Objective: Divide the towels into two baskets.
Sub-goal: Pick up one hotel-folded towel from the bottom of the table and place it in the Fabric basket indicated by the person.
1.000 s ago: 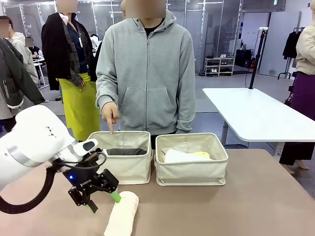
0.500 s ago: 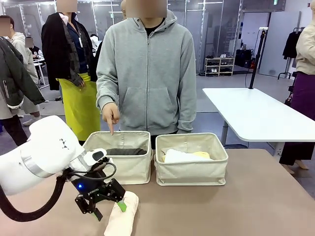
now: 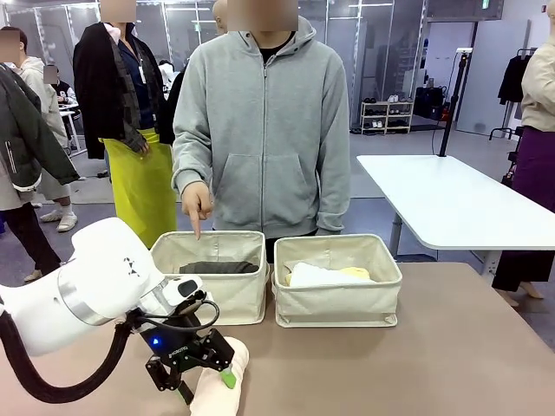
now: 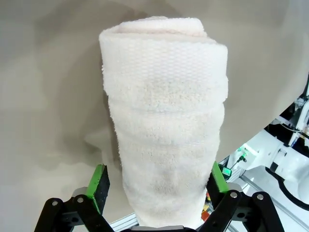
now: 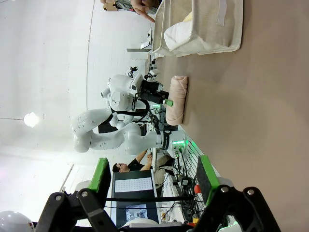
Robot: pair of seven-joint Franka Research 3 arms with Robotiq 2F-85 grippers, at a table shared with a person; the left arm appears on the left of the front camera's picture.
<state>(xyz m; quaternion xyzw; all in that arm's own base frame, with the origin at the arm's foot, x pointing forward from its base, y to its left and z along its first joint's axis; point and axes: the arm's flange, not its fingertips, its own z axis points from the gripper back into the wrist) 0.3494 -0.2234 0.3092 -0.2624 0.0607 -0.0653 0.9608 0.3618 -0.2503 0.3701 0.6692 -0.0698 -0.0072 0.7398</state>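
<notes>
The left hand [image 3: 206, 380] is lowered over the cream towel [image 3: 219, 384] at the near edge of the tabletop [image 3: 416, 364], its fingers spread wide on either side of the roll and not yet closed on it; in the left wrist view one green pad [image 4: 100, 181] stands clear of the cloth while the other [image 4: 217, 177] sits just beside it. The right hand [image 5: 152, 181] is held open and empty above the tabletop. Two baskets stand side by side toward the far edge: the left basket [image 3: 213, 299] holds the dark grey towel [image 3: 219, 268], the right basket [image 3: 336, 303] the white towel [image 3: 316, 276] and the yellow towel [image 3: 355, 274]. A person's finger [image 3: 196, 227] is pointed down at the left basket. The cream towel is judged light, soft and compressible, so it is best pinched across its middle, where the roll should hold together. The tabletop is smooth and beige; the room behind is open, with people and a white table [image 3: 451, 204].
</notes>
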